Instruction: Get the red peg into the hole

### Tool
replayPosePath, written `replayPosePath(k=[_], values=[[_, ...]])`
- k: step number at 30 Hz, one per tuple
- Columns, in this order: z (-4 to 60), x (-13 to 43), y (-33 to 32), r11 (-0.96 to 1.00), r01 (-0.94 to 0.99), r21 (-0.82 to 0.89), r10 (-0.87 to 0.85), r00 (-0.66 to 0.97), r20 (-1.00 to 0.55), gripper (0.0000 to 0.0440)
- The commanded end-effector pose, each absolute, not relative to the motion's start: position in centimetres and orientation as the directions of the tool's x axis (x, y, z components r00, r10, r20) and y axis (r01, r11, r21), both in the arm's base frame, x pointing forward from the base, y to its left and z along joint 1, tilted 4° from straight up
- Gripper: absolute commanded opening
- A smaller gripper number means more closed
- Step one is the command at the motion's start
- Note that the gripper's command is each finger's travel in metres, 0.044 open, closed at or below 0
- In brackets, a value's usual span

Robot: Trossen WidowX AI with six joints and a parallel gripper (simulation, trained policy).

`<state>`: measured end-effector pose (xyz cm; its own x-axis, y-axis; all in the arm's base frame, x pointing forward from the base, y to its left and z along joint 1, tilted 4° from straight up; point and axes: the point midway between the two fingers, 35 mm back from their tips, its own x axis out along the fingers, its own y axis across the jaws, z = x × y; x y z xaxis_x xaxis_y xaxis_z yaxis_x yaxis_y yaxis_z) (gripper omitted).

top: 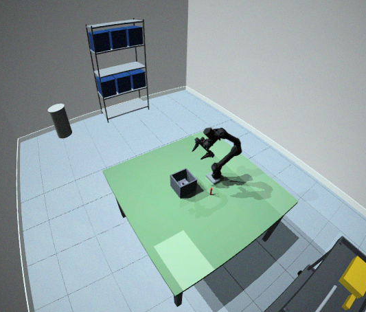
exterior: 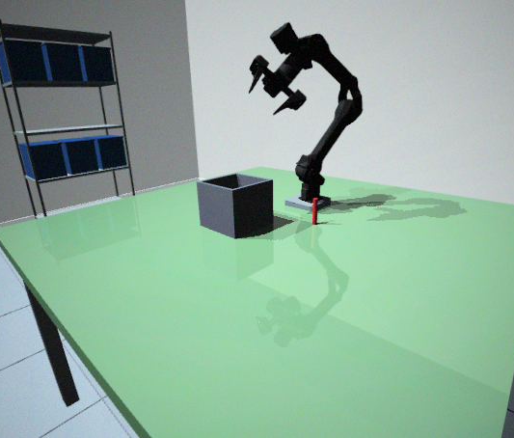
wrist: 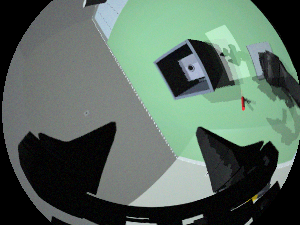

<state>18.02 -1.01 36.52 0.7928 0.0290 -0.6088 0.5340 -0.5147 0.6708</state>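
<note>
The red peg (top: 211, 191) (exterior: 314, 211) (wrist: 243, 103) stands upright on the green table, in front of the arm's base, to the right of the box. The grey open box (top: 188, 187) (exterior: 253, 209) (wrist: 202, 91) stands beside it. The light plate (wrist: 197, 73) with a dark round hole shows at the box's bottom in the wrist view; the side walls hide it in the exterior view. My gripper (top: 197, 154) (exterior: 261, 103) (wrist: 158, 129) is open, with its fingers wide apart and nothing between them. It hangs high above the table, well away from the peg, tilted down and outward.
The green table (top: 140, 182) (exterior: 158, 299) carries the arm's base plate (top: 211, 178) (exterior: 294, 203), close behind the peg. A shelf rack with blue bins (top: 123, 82) (exterior: 81, 156) and a grey cylinder (top: 62, 121) stand on the floor beyond. A dark cart with a yellow object (top: 359, 276) stands off the table.
</note>
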Motion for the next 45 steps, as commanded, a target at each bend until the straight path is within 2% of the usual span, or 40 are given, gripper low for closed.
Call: replayPosePath(k=[1,25,45], values=[[35.7,18.8,-0.3,-0.513,0.576,0.636,0.075,0.768,-0.636,0.0440],[28.0,21.2,7.4,-0.287,0.891,0.352,0.359,0.441,-0.823,0.0440],[20.2,17.4,12.5,0.056,0.993,0.106,0.354,0.080,-0.932,0.0440]])
